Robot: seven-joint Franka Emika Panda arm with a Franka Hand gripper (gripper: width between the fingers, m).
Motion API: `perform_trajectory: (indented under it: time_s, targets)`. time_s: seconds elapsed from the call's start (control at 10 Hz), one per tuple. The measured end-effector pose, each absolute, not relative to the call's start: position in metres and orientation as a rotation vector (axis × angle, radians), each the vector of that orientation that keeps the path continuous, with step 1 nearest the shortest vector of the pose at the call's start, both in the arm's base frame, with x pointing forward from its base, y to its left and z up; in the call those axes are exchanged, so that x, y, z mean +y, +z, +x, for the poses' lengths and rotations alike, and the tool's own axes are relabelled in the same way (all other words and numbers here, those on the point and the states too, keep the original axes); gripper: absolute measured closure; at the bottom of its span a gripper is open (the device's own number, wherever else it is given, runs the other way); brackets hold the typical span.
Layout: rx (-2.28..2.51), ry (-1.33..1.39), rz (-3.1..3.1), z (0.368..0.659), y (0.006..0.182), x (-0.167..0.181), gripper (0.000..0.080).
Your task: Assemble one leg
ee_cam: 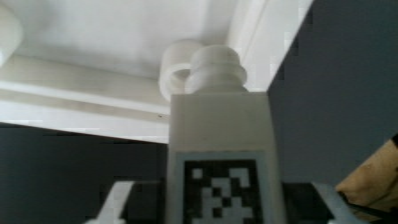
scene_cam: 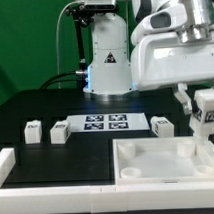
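Note:
My gripper (scene_cam: pixel 205 114) is shut on a leg (scene_cam: pixel 206 109), a small white block with a black-and-white tag facing the camera. It holds the leg upright over the far corner of the large white square tray-like part (scene_cam: pixel 147 162), on the exterior view's right. In the wrist view the leg (ee_cam: pixel 221 130) fills the middle between the gripper (ee_cam: pixel 222 205) fingers. Its threaded tip (ee_cam: pixel 210 65) points at a recessed corner of the tray-like part (ee_cam: pixel 89 55). I cannot tell whether the tip touches it.
Three more legs stand on the black table: two on the exterior view's left (scene_cam: pixel 34 130) (scene_cam: pixel 60 132) and one right of the marker board (scene_cam: pixel 161 124). The marker board (scene_cam: pixel 106 122) lies in the middle. A white L-shaped rail (scene_cam: pixel 58 187) runs along the front.

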State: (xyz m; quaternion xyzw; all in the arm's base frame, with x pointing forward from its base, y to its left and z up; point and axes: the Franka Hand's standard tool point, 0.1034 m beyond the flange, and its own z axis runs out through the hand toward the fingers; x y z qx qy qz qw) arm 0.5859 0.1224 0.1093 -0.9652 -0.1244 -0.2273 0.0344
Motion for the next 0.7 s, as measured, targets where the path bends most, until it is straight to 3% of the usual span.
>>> perform_trajectory:
  time_s: [0.7]
  targets:
    - [-0.417,-0.709,-2.968,0.604,0.101,0.119,0.0508]
